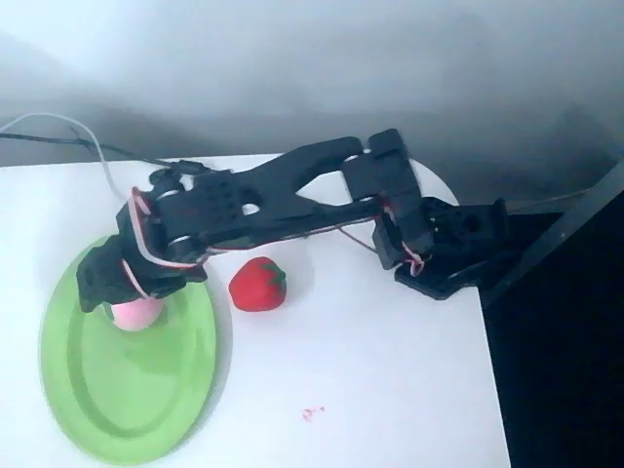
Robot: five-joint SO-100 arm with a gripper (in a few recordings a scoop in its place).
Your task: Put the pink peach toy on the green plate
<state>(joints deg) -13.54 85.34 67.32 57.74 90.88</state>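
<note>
In the overhead view, the green plate (127, 390) lies at the left of the white bench (370, 390), its long side running toward the bottom edge. Over its upper part hangs the black claw (125, 292), and the pink peach toy (137, 313) sits directly under it, partly covered by the claw's body, above the plate's surface. The claw looks closed around the peach, though the fingers are hidden by the housing, so the exact grip cannot be told. Just right of the plate's rim, a red strawberry toy (257, 284) rests on the bench. Further right, the black arm (292, 190) reaches back to its base (453, 244) near the bench's right edge.
</note>
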